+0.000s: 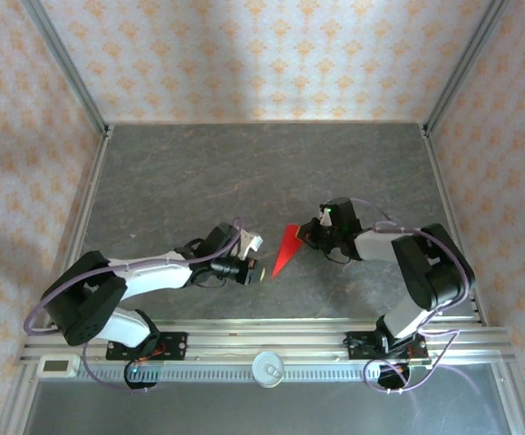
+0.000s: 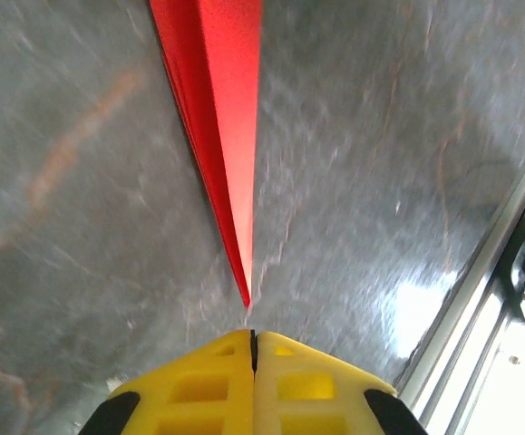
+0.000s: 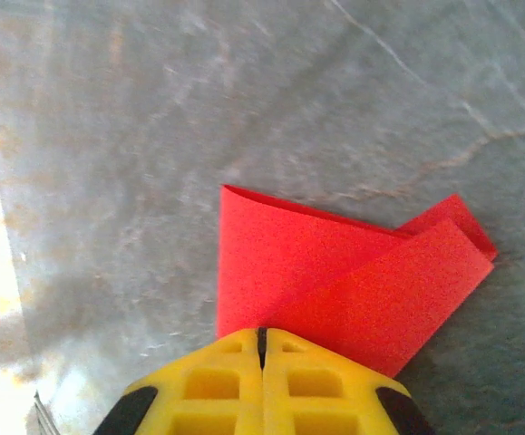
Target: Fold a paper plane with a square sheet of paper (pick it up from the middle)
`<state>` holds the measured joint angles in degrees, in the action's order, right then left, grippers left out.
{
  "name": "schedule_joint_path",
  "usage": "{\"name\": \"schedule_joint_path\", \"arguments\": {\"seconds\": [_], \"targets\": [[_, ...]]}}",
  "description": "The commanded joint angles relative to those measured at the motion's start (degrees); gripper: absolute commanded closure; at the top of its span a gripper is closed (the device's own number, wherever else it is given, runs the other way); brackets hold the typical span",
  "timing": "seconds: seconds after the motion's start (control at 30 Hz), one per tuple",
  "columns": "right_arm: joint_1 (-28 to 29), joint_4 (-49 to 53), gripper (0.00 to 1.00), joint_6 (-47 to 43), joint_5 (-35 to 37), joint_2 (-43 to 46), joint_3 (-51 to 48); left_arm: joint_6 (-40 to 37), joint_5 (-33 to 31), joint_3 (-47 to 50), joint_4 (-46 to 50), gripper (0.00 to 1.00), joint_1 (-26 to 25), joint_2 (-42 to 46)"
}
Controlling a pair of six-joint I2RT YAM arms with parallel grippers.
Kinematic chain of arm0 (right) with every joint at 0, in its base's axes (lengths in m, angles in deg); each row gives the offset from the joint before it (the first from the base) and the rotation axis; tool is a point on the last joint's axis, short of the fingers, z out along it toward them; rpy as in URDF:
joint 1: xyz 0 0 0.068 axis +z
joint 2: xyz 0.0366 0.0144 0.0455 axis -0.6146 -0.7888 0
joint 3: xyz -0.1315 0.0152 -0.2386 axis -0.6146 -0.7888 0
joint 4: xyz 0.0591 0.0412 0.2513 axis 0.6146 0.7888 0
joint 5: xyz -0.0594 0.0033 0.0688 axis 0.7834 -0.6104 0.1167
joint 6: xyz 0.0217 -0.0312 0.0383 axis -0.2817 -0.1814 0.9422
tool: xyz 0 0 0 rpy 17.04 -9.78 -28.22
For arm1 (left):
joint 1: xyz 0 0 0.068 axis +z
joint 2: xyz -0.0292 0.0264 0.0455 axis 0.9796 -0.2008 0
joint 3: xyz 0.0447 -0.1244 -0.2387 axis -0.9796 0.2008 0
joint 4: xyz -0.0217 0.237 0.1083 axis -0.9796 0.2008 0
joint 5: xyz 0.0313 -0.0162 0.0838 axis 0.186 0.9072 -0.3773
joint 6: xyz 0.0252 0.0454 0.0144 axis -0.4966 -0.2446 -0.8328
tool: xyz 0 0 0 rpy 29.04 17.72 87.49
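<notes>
- Okay, paper plane (image 1: 286,251) lies near the middle-front of the grey table (image 1: 244,172), between the two grippers; it is a narrow red folded wedge, point toward the near-left, wide end toward the far-right.
- left gripper (image 1: 256,268): yellow fingers pressed flat together, nothing between them. Clenched empty.
- Left wrist view: the plane's sharp tip (image 2: 221,118) stops just ahead of the left gripper's (image 2: 252,344) closed tips, with a small gap of table showing; no contact.
- The red strip looks raised on edge there, one face lit and one dark.
- right gripper (image 1: 308,237) is at the plane's wide end.
- Right wrist view: the fingers of the right gripper (image 3: 262,337) are closed, and the paper's (image 3: 335,281) near edge runs in under the tips; it reads as pinched on the paper.
- Two overlapping red flaps fan out from the fingertips, the fold curled up at the far edge.
- Both arms are low over the table, wrists angled inward toward each other.
</notes>
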<state>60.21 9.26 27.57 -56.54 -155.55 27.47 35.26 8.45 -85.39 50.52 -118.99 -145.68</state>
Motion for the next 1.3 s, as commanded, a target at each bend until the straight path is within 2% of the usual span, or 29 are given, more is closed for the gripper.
{"name": "schedule_joint_path", "arguments": {"seconds": [0.0, 0.13, 0.37, 0.67, 0.93, 1.27], "targets": [[-0.6, 2.0, 0.9, -0.2, 4.1, 7.5, -0.5, 3.0, -1.7, -2.6, -3.3, 1.0, 3.8, -0.6], [-2.3, 3.3, 0.81, 2.5, 9.3, 14.0, -5.9, 4.8, 2.8, -7.8, -5.8, 0.96, 6.8, -6.8], [-2.9, 0.0, 0.73, 7.1, 5.5, 17.1, -11.9, 4.8, 5.4, -15.0, -5.4, 0.89, 8.0, -16.5], [0.0, -0.6, 0.74, 7.1, 3.8, 12.7, -10.5, 4.9, 11.6, -18.5, -6.1, 0.8, 8.6, -23.7], [0.8, -0.5, 0.77, 6.7, 3.9, 9.0, -9.8, 4.5, 16.0, -19.9, -7.1, 0.74, 8.6, -26.7], [0.9, -0.9, 0.78, 6.6, 3.3, 7.7, -9.6, 3.2, 17.8, -23.7, -5.3, 0.72, 8.2, -31.4]]}}
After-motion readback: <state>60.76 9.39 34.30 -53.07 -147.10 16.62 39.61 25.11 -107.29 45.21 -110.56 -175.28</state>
